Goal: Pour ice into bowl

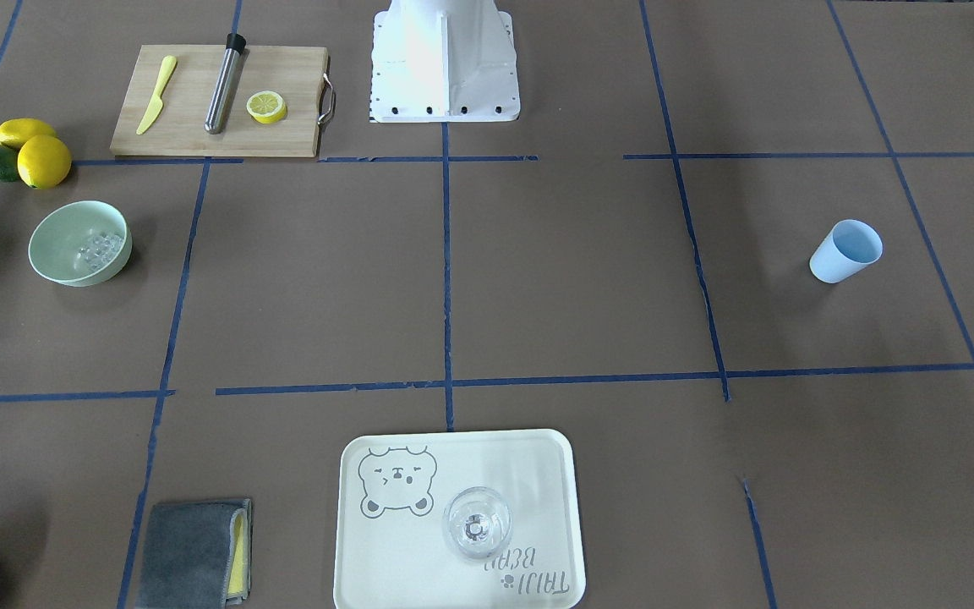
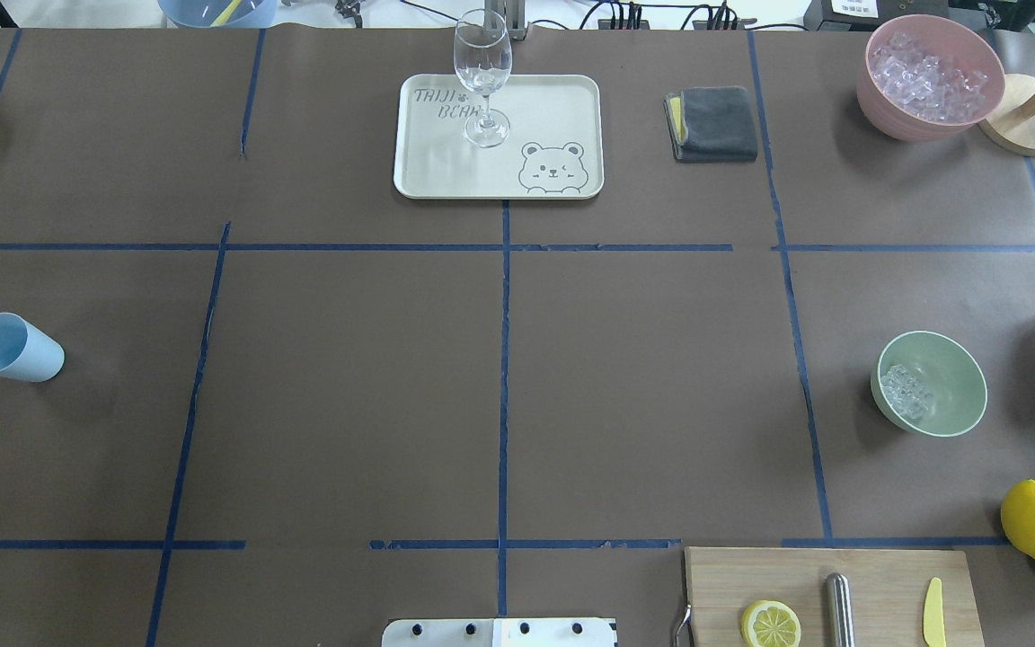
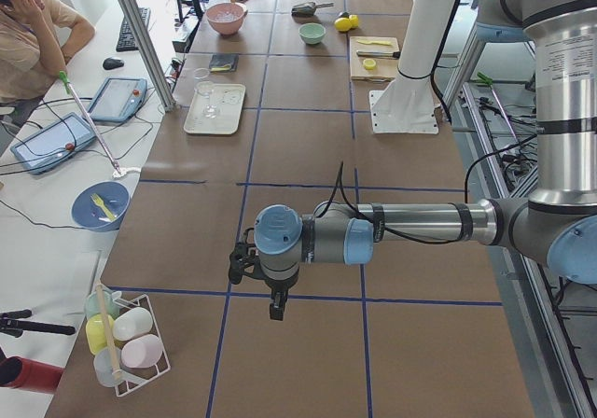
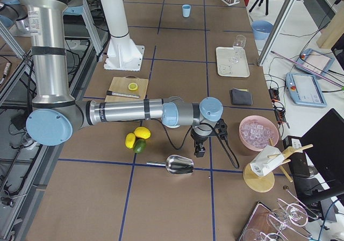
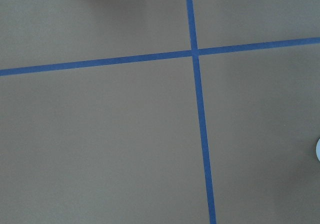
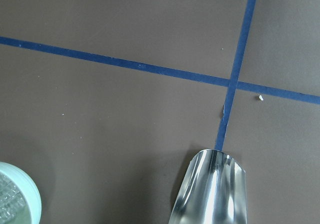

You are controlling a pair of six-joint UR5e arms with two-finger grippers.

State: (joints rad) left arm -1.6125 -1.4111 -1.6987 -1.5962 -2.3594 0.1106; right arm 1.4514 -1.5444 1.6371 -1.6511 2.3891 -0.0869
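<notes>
Student: Right gripper [image 4: 198, 147]: what does it hold?

Tutor: Nothing that can be seen. It hangs above the worktop near the edge on the robot's right. Only the side view shows it, so how far its jaws stand apart cannot be told. A shiny metal scoop [image 4: 180, 164] lies on the brown paper just below it, apart from it.

Student: And the left gripper [image 3: 276, 304]?

Tutor: Wide open. It hovers over bare paper near the opposite edge, where its wrist camera shows little but blue tape lines.

Student: Where is the ice?

Tutor: Small clear ice cubes [image 2: 902, 393] lie heaped against one side of the round pale mint-green bowl [image 2: 953, 395]. The bowl stands near the right-hand edge, between the wooden cutting board [image 2: 877, 575] and the pink container [image 2: 895, 117]. A light blue plastic cup [image 2: 28, 355] stands near the left-hand edge, well apart from the bowl and apparently empty.

Student: How far along, then?

Tutor: Judged from this layout, the pour looks complete: the cubes are in the bowl, and none shows on the paper around it. Nothing more seems needed than for the arms to withdraw.
</notes>
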